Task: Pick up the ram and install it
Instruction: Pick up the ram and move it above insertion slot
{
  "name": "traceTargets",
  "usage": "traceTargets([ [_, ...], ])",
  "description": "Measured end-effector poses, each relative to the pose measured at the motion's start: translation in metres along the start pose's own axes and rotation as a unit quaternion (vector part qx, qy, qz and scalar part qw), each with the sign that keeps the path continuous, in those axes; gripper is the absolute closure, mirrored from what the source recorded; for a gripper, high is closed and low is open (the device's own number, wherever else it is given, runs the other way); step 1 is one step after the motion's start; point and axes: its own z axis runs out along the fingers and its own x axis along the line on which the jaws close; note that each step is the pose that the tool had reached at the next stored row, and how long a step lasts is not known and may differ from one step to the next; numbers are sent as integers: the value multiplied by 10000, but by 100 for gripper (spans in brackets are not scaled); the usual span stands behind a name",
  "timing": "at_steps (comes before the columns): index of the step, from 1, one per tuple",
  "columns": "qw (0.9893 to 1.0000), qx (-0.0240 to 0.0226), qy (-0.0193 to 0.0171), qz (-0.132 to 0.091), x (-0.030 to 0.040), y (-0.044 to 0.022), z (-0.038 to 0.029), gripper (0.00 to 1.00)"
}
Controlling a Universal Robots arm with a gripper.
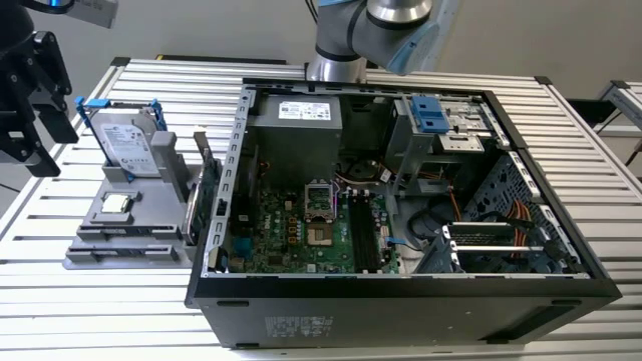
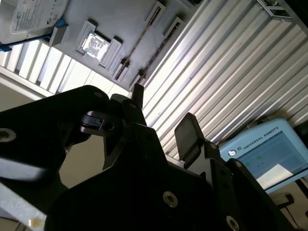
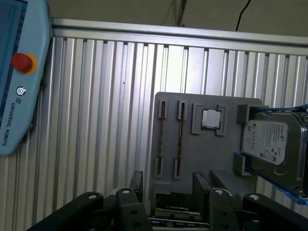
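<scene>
claw: fingers apart, holding nothing, hanging above the gray tray
ram: on edge in a tray slot, maybe a twin beside it, hard to tell
tip: square the fingers across the stick, grab mid-length
case: open, at the exterior view's right

hard drive upright in holder | processor chip, likely | open case
</scene>
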Motion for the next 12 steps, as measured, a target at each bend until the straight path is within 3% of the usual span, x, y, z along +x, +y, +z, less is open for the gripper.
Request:
traceTargets([
  [12,10000,-1,-2,61,-2,4,64,0],
])
